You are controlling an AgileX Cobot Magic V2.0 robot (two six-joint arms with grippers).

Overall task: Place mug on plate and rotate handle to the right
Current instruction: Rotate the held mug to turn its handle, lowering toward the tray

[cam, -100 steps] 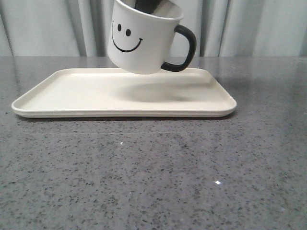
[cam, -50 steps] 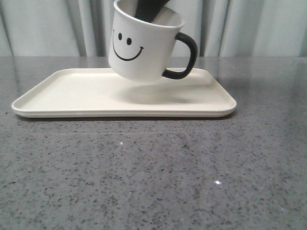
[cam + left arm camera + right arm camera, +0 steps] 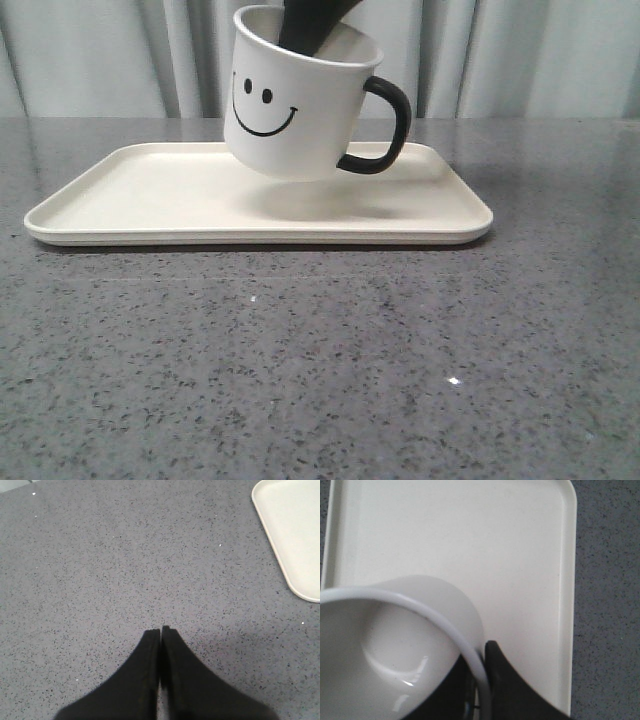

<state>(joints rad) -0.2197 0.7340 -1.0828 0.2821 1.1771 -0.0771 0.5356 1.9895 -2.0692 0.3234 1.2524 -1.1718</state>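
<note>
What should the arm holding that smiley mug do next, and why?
Probably lower it a little further. The mug hangs tilted above the plate, a shadow showing beneath it, pinched at the rim by the right gripper. Its handle already points right.

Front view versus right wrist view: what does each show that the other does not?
Only the front view shows the mug's smiley face, its black handle pointing right, and the mug tilted with its base just above the plate. Only the right wrist view shows the mug's glossy inside and the right pincer clamping the rim, one finger inside, one outside. Both show the mug over the plate on the speckled table.
</note>
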